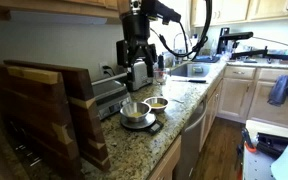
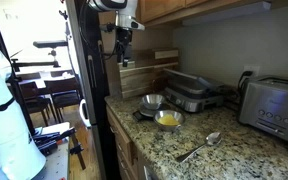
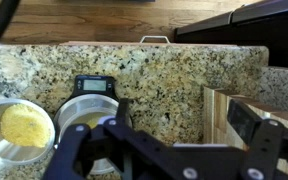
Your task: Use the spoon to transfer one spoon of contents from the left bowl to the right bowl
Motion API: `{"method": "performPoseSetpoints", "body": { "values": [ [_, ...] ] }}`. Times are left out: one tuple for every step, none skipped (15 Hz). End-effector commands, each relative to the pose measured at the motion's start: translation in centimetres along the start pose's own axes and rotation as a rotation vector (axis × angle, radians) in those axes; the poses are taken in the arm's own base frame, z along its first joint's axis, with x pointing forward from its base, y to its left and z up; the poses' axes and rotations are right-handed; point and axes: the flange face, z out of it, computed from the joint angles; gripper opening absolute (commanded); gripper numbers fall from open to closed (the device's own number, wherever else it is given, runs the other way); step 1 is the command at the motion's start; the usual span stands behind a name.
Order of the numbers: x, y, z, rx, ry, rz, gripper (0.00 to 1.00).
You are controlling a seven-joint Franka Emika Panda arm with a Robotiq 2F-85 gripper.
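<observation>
**A:** How far along is the job?

**B:** Hardly begun, I'd judge. Nearest the camera in an exterior view, the spoon (image 2: 199, 148) lies flat on the granite counter (image 2: 246, 156), lower right of the frame. Nothing holds it.

**A:** And the bowls?

**B:** A little further back, around mid-frame, sits the right bowl (image 2: 169, 119) with its yellowish inside. Just behind it is the left bowl (image 2: 152, 101), the deeper steel one. The wrist view shows that one resting on a black scale (image 3: 89, 86). I can make out something yellowish in it.

**A:** Where's the gripper?

**B:** Farthest back and highest. The gripper (image 2: 124, 52) hangs in the upper part of the frame, above the bowls and well apart from the spoon. In the wrist view its jaws stand wide with nothing between them, and the spoon doesn't appear there at all.

**A:** So what's left?

**B:** All of it, as I read things: take up the spoon, scoop from the steel bowl, and tip into the yellow one.
</observation>
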Motion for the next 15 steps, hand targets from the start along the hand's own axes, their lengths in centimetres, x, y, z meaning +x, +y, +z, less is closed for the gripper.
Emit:
{"method": "performPoseSetpoints", "body": {
  "values": [
    [0.0,0.0,-0.1,0.000,0.000,0.000,1.00],
    [0.0,0.0,-0.1,0.000,0.000,0.000,1.00],
    [0.0,0.0,-0.1,0.000,0.000,0.000,1.00],
    [0.0,0.0,-0.1,0.000,0.000,0.000,1.00],
    [0.0,0.0,-0.1,0.000,0.000,0.000,1.00],
    [0.0,0.0,-0.1,0.000,0.000,0.000,1.00],
    [0.1,0.5,-0.2,0.000,0.004,0.008,1.00],
    [0.2,1.4,-0.3,-0.002,0.010,0.019,1.00],
    [0.3,2.2,-0.4,-0.004,0.013,0.024,1.00],
    [0.5,3.5,-0.6,-0.005,0.023,0.043,1.00],
    [0.8,4.8,-0.7,-0.012,0.033,0.059,1.00],
    [1.0,6.6,-0.8,-0.025,0.042,0.076,1.00],
    [1.3,8.0,-0.9,-0.034,0.044,0.097,1.00],
    [1.7,10.0,-1.1,-0.056,0.048,0.103,1.00],
    [1.9,11.4,-1.2,-0.077,0.050,0.106,1.00]
  ]
}}
